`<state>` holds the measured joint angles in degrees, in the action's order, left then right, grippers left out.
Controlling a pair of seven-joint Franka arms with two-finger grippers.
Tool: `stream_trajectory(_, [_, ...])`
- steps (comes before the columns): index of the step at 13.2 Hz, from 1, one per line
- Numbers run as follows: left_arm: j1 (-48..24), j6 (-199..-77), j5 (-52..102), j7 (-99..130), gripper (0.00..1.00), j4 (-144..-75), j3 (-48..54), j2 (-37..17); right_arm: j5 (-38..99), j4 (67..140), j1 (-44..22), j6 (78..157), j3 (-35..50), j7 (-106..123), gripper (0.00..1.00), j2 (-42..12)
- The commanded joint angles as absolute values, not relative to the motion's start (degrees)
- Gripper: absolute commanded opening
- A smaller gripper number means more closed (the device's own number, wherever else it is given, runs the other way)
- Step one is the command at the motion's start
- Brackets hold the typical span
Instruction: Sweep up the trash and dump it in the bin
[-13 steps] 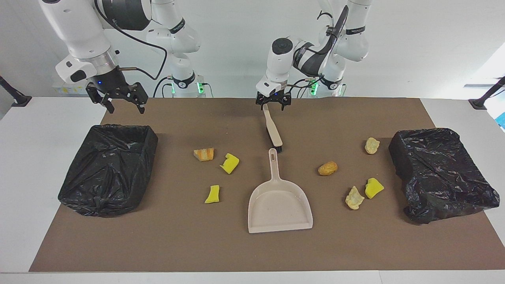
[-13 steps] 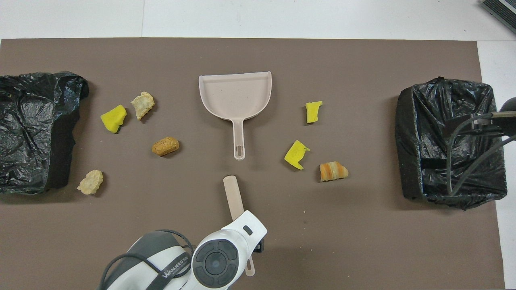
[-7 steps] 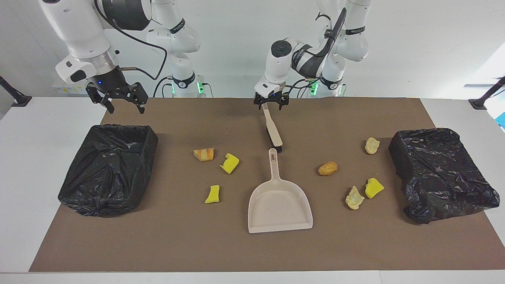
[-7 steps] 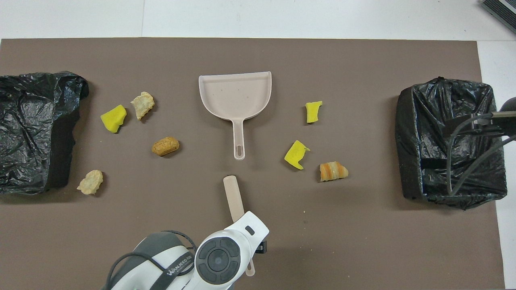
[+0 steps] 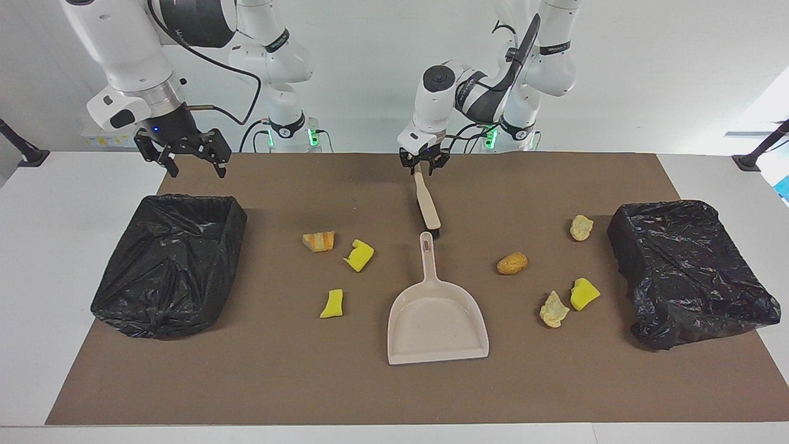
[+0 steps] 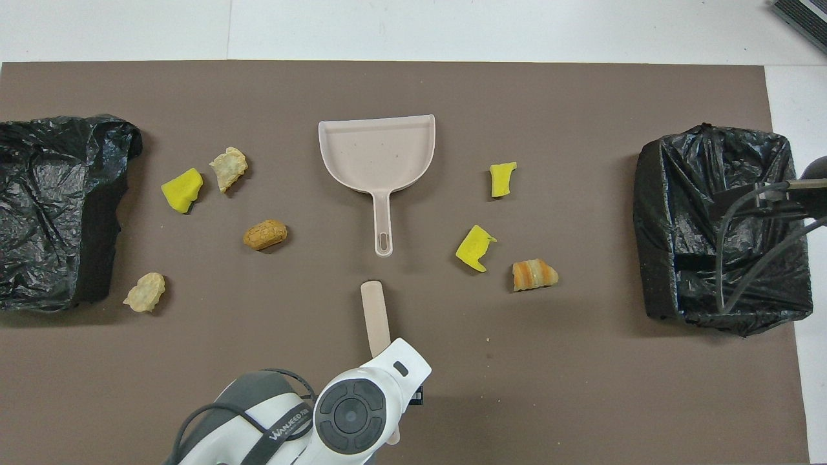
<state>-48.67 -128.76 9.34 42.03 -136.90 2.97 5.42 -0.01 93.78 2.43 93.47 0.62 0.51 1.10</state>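
The trash lies scattered on the brown mat: an orange bread lump (image 5: 318, 241) and two yellow sponge bits (image 5: 359, 254) (image 5: 332, 303) toward the right arm's end, and a tan lump (image 5: 512, 263), two pale lumps (image 5: 581, 227) (image 5: 554, 309) and a yellow bit (image 5: 584, 293) toward the left arm's end. A beige dustpan (image 5: 436, 320) (image 6: 378, 152) lies mid-mat. Nearer the robots lies the beige brush (image 5: 427, 206) (image 6: 375, 313), its black bristles by the dustpan's handle. My left gripper (image 5: 422, 165) is closing on the brush's handle end. My right gripper (image 5: 183, 161) hangs open over a bin (image 5: 169, 262).
Two bins lined with black bags stand at the mat's ends, one at the right arm's end (image 6: 723, 226) and one at the left arm's end (image 5: 687, 268) (image 6: 55, 206). The left arm's wrist (image 6: 355, 407) hides the brush's handle end in the overhead view.
My left gripper's fingers have closed in on the brush handle, and the brush has turned slightly. The right arm and the trash have not moved.
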Motion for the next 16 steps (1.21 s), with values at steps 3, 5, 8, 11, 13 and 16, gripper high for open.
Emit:
stream_trajectory(3, [-49.40,-129.90,10.37,41.57,0.00,-137.55,2.02,5.54,0.88,99.14,-5.51,98.08,1.76,0.10,1.00,1.07])
stream_trajectory(5, [-49.31,-129.46,10.37,41.49,0.00,-137.29,1.93,5.45,1.32,98.27,-8.34,98.61,1.76,-2.98,1.00,-1.04])
stream_trajectory(8, [-49.22,-129.03,10.37,41.48,0.00,-136.50,1.85,5.10,1.49,93.10,-13.34,99.83,1.76,-8.85,1.00,-7.18])
stream_trajectory(11, [-48.69,-127.02,10.28,41.66,0.00,-134.66,1.23,5.36,4.04,92.20,-18.53,105.80,1.76,-12.56,1.00,-11.68])
stream_trajectory(13, [-44.23,-121.76,9.58,40.35,0.00,-131.15,1.23,5.45,4.22,92.02,-19.95,110.72,1.76,-13.44,1.00,-13.96])
stream_trajectory(16, [-36.07,-116.03,7.84,30.70,0.00,-127.10,1.23,6.59,5.27,91.32,-20.48,114.50,3.25,-13.62,0.98,-17.39])
